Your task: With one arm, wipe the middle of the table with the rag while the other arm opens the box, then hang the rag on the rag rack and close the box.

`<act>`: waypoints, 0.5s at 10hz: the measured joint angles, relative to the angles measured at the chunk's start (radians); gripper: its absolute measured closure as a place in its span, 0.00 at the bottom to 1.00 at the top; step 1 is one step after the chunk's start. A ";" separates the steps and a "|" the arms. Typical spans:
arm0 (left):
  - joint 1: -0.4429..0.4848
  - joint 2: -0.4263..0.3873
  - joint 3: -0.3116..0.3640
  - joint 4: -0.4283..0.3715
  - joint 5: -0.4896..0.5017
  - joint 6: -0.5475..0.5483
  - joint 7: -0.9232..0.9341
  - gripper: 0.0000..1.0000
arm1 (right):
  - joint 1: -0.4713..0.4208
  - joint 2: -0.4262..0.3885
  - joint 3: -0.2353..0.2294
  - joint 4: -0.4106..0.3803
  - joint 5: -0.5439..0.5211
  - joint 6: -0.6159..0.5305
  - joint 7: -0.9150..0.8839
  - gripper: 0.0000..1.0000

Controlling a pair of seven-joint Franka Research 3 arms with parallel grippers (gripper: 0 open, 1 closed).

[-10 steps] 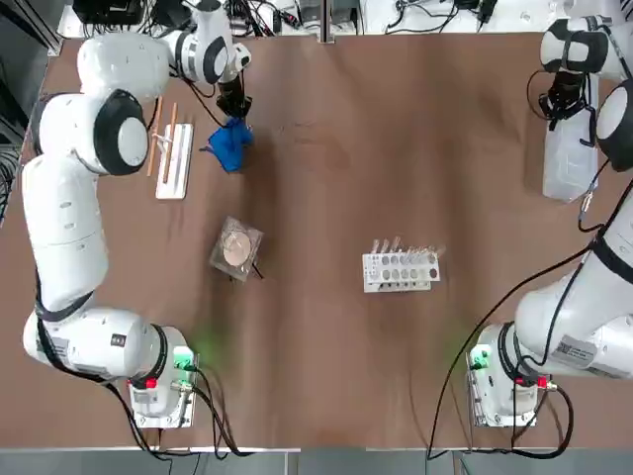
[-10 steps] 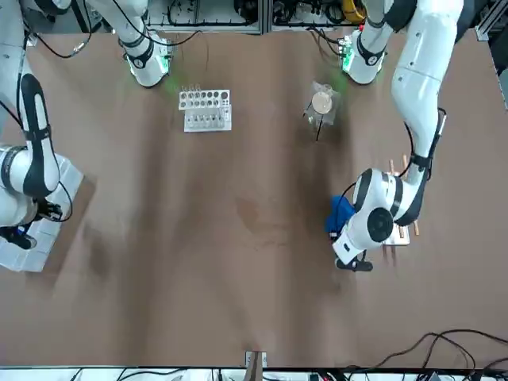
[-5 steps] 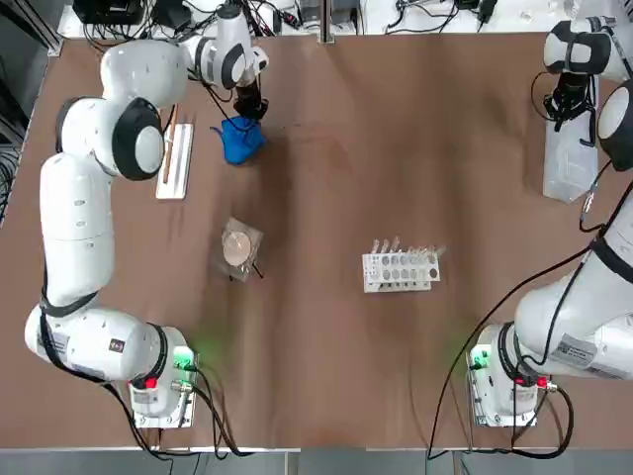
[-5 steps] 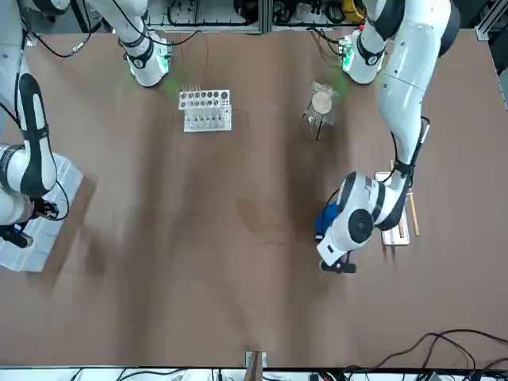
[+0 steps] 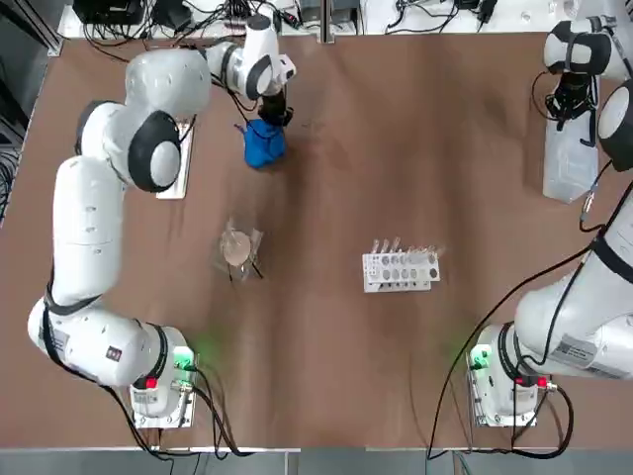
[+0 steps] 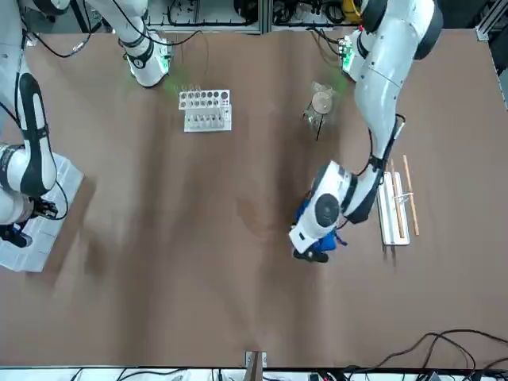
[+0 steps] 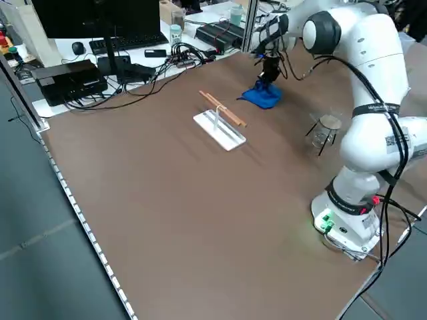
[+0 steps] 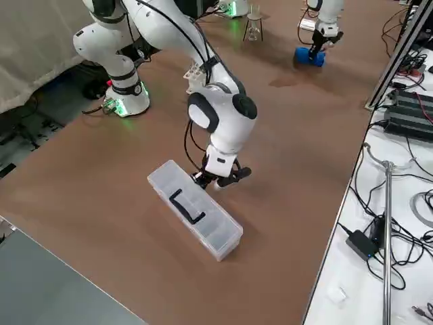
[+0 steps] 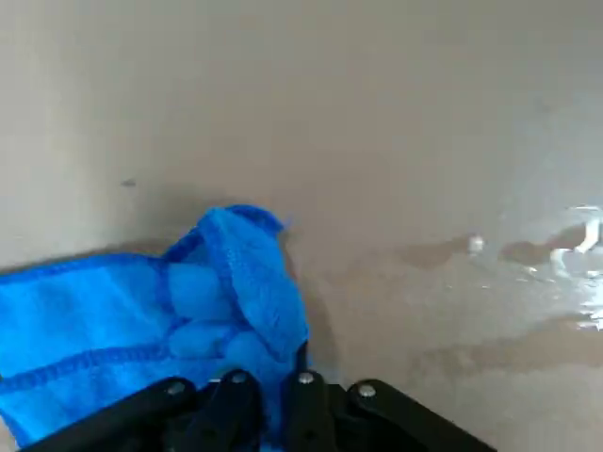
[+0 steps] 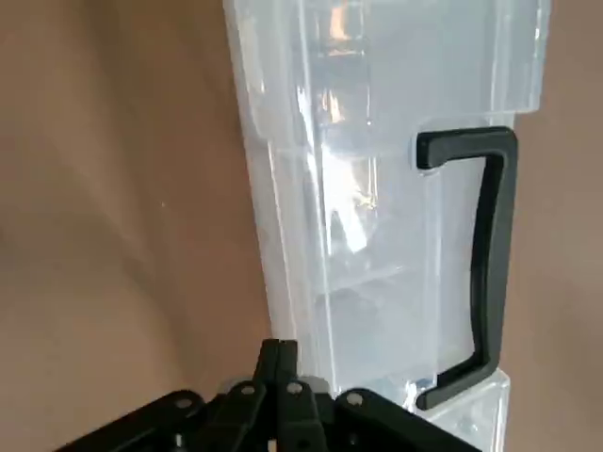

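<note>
Left gripper (image 9: pixel 281 405) clamping blue rag (image 9: pixel 160 320), fingers pressed together on cloth, sliding it along table at upper left of top view. Rag rack (image 6: pixel 394 208) standing at right of front view, rag on table apart from it. Right gripper (image 10: pixel 279 377) holding its fingers together at upper right of top view, gripping nothing, hovering beside closed translucent box (image 8: pixel 195 208). Box lying at lower middle of right side view, black handle (image 8: pixel 186 207) showing. White test-tube rack (image 5: pixel 401 270) standing right of centre in top view.
</note>
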 joint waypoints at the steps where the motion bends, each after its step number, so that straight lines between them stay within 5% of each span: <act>1: -0.026 0.010 0.000 0.011 0.000 0.020 -0.006 0.91 | 0.000 0.000 0.000 0.002 -0.002 -0.002 0.000 0.99; 5: -0.121 0.080 0.000 0.126 0.000 0.039 -0.018 0.91 | 0.000 -0.005 -0.002 0.006 -0.006 -0.011 0.000 0.99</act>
